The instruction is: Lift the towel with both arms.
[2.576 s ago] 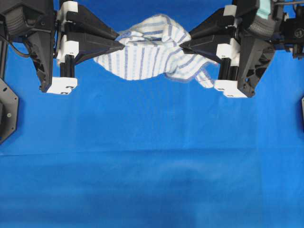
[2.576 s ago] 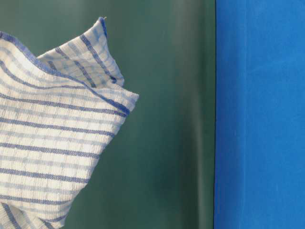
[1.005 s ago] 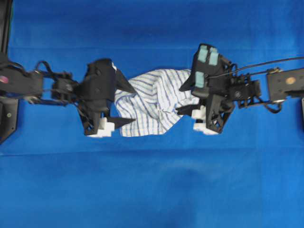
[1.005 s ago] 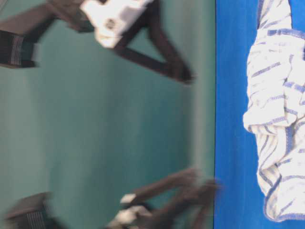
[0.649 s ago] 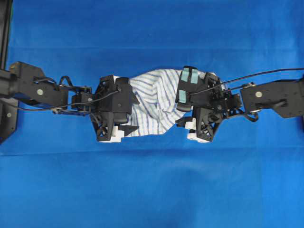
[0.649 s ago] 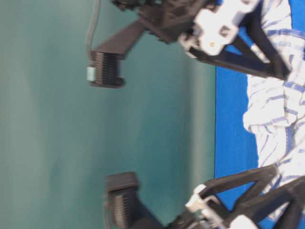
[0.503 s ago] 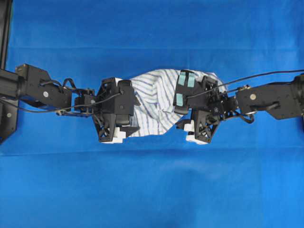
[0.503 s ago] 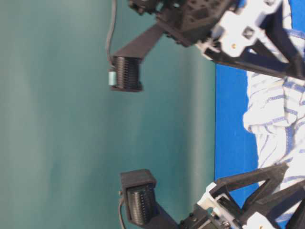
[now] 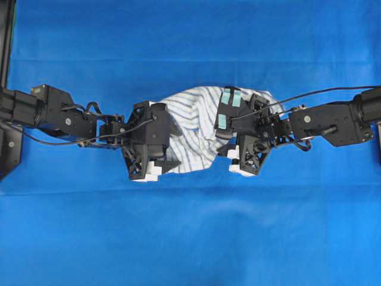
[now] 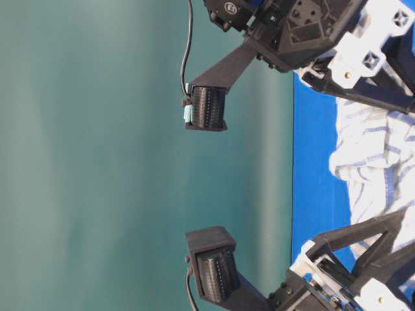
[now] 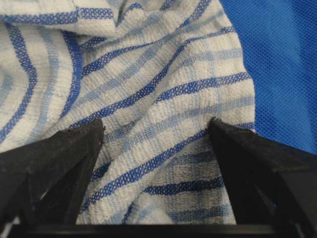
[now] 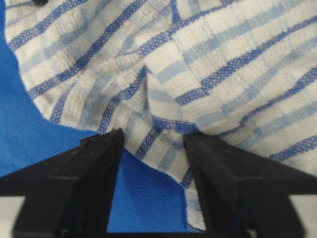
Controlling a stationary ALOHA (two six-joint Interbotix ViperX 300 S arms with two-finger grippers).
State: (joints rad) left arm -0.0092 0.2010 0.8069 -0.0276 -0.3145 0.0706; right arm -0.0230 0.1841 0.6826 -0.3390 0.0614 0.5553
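Lowered since earlier, two tools, left tool (image 11: 153,131) and right tool (image 12: 151,144), straddle one towel (image 9: 193,134), spread open.

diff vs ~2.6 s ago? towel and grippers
The towel was hanging between both closed grippers, off the cloth; it now lies crumpled on the blue cloth, let go. The left gripper and right gripper are open, pressed down over the towel's two ends. The blue cloth is unchanged.
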